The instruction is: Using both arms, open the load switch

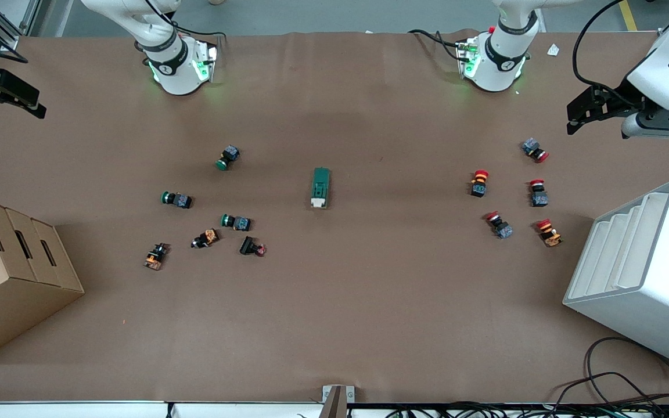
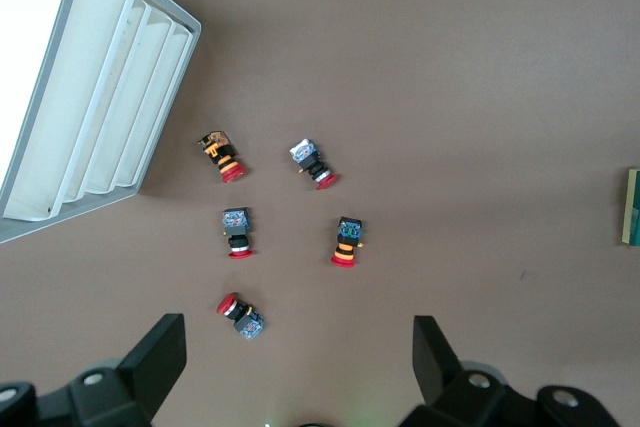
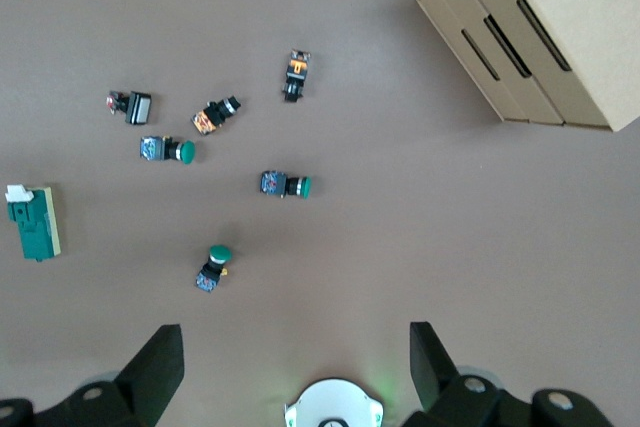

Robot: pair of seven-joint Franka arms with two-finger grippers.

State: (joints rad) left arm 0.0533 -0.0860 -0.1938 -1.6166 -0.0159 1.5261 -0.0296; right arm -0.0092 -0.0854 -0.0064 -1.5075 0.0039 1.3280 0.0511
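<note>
The load switch [image 1: 320, 187] is a dark green block with a white end piece, lying flat at the middle of the table with the white end toward the front camera. It also shows in the right wrist view as the load switch [image 3: 33, 222], and as a sliver at the edge of the left wrist view [image 2: 632, 207]. My left gripper [image 1: 574, 118] hangs open and empty high over the left arm's end of the table, above the red buttons [image 2: 300, 327]. My right gripper [image 1: 21, 100] hangs open and empty over the right arm's end [image 3: 295, 332]. Neither gripper is near the switch.
Several green and orange push buttons [image 1: 236, 221] lie scattered toward the right arm's end. Several red-capped buttons [image 1: 478, 182] lie toward the left arm's end. A cardboard box [image 1: 3, 273] stands at the right arm's end. A white stepped bin [image 1: 648, 273] stands at the left arm's end.
</note>
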